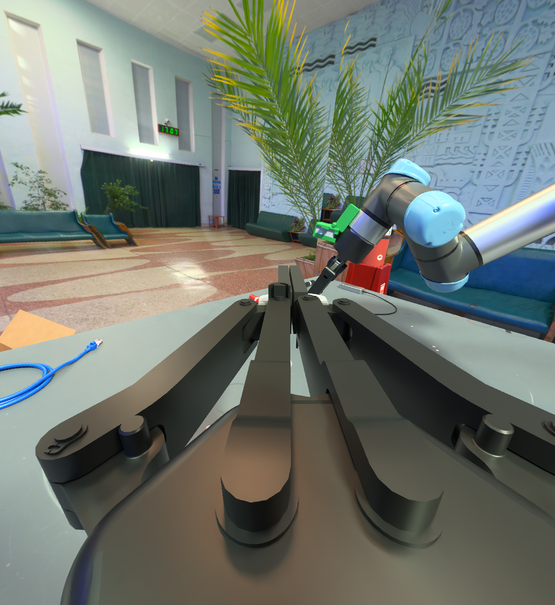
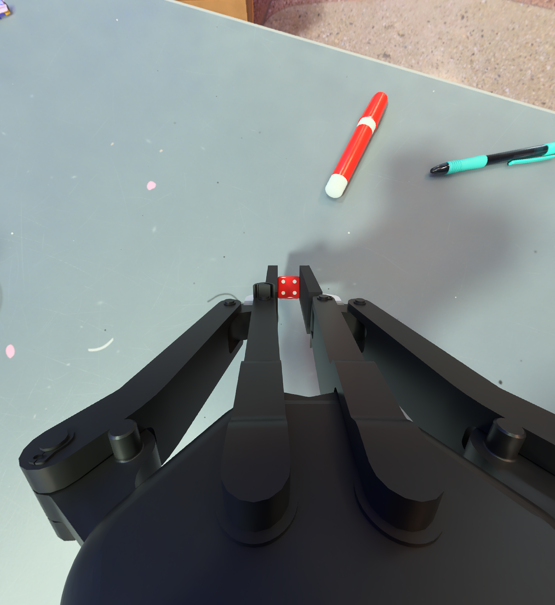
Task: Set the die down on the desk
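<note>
So my right claw (image 2: 288, 278) was pinched narrow on the little red die (image 2: 288, 287), holding it between the pads with the four-pip face toward my wrist camera. I couldn't really tell if it was touching the grey desk (image 2: 138, 163) or just above it. My left claw (image 1: 289, 278) was closed up with nothing in it, hanging low over the desk.

What worried me: if I'd let go with any gap underneath, the die would've bounced and rolled, maybe toward the red marker (image 2: 356, 144) or the teal pen (image 2: 502, 157) nearby, or off the far edge. One pad sticking could've flicked it sideways too.

The desktop was smooth, scuffed and speckled with pink flecks, so not much grip there. A blue cable (image 1: 24, 383) lay coiled on it. Beyond: a big hall with a palm (image 1: 286, 114), green benches (image 1: 34, 226) and a cardboard box (image 1: 24, 327) on the floor.
</note>
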